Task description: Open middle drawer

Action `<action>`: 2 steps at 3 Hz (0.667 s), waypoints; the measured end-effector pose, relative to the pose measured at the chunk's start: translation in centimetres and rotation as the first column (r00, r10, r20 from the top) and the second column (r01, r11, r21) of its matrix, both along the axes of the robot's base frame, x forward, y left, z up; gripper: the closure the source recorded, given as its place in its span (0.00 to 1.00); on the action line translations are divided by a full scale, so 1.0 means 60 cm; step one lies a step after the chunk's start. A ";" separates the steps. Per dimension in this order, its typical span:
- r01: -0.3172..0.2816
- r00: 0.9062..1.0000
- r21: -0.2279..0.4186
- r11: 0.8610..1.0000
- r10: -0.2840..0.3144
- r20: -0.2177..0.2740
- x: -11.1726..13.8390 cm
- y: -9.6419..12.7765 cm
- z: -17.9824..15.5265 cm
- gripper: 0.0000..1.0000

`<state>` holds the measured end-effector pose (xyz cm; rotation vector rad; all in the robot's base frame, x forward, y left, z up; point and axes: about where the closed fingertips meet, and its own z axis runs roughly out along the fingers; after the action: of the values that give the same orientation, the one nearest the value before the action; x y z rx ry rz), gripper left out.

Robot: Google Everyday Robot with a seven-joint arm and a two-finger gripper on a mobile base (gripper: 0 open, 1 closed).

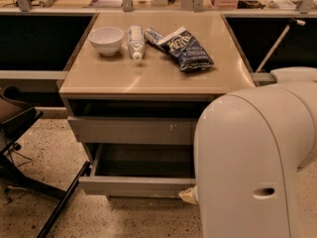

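The middle drawer is a plain grey handleless drawer. It stands pulled out toward me, and its shallow dark tray shows behind the flat front. Above it sits a grey drawer front with white scratches, which is also pulled out. My white arm fills the lower right and covers the right end of both drawers. Of my gripper only a small pale tip shows, right at the lower right edge of the middle drawer's front. The rest is hidden behind the arm.
On the beige cabinet top lie a white bowl, a white bottle on its side and a blue snack bag. A dark chair base stands on the speckled floor at left. Dark recesses flank the cabinet.
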<state>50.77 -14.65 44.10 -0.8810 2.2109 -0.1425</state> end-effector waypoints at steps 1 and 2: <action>0.000 1.000 0.000 1.000 0.000 0.000 0.000 0.000 0.000 0.00; -0.022 0.999 0.002 1.000 0.022 -0.035 0.018 -0.002 -0.010 0.00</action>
<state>51.88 -14.78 43.50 -0.9132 2.2322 -0.1150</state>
